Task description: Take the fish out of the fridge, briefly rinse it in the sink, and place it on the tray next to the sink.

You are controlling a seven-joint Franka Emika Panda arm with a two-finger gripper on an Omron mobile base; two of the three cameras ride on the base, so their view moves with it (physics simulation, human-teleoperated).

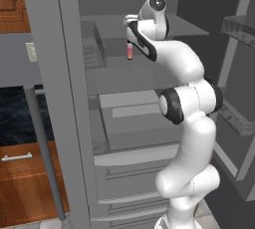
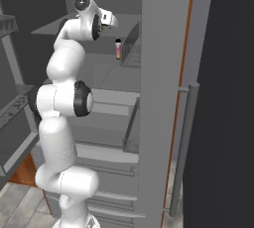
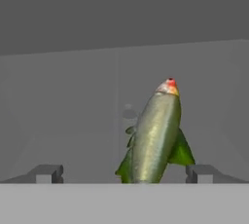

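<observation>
The fish (image 3: pixel 156 135) is lying on a grey fridge shelf (image 3: pixel 73 101) directly ahead of the hand (image 3: pixel 124 173), its olive-green body running away from the fingertips and its red-tipped end pointing to the far side. It is sitting between the two fingers (image 3: pixel 47 173), nearer the right-hand one as the hand view shows it, and neither finger appears to be touching it. The hand is standing spread as wide as it goes and is gripping nothing. That stance is probably chosen so the fingers can straddle the slim body before closing across it.

Just beyond the hand and below it in both base views, a pink bottle with a black cap (image 1: pixel 130 51) is standing upright on the shelf below the fish's, beside a clear-walled bin (image 2: pixel 130 48) whose contents I cannot make out. It is not the thing wanted.

The fridge (image 1: pixel 129 123) is standing open, its door (image 2: pixel 158 98) swung wide so the arm is reaching in freely. Below the hand, grey drawers (image 1: pixel 132 173) are sitting closed.
</observation>
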